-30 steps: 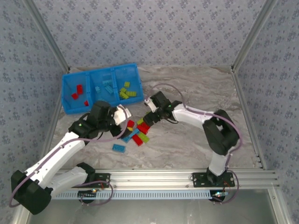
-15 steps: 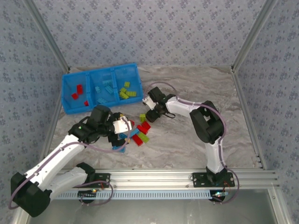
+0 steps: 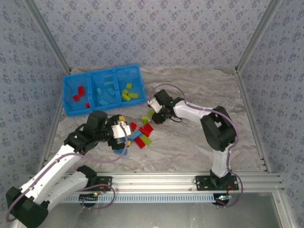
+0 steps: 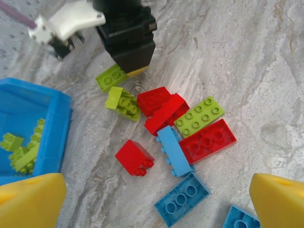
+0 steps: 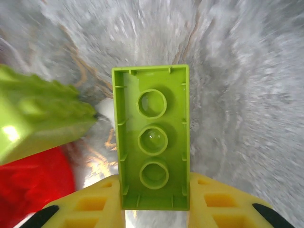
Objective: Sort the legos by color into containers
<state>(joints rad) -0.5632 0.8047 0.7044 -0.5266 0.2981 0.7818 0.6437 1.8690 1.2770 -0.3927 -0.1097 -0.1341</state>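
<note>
one lime-green plastic brick (image 5: 152, 137) pinched endwise in our right gripper (image 3: 154, 115); bright blue plastic tray (image 3: 68, 97) lies far-left of it; left gripper (image 3: 122, 131) wide.

Bright, even light, soft shadows; right wrist view blurred around the sharp lime lego (image 5: 152, 137).

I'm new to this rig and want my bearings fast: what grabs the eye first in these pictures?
In the right wrist view, the shut right tool pinches a lime brick, underside showing. At the centre lies a jumble of red, blue and lime loose bricks, the open left tool above it. The bright blue tray sits far left, partly filled by color.
</note>
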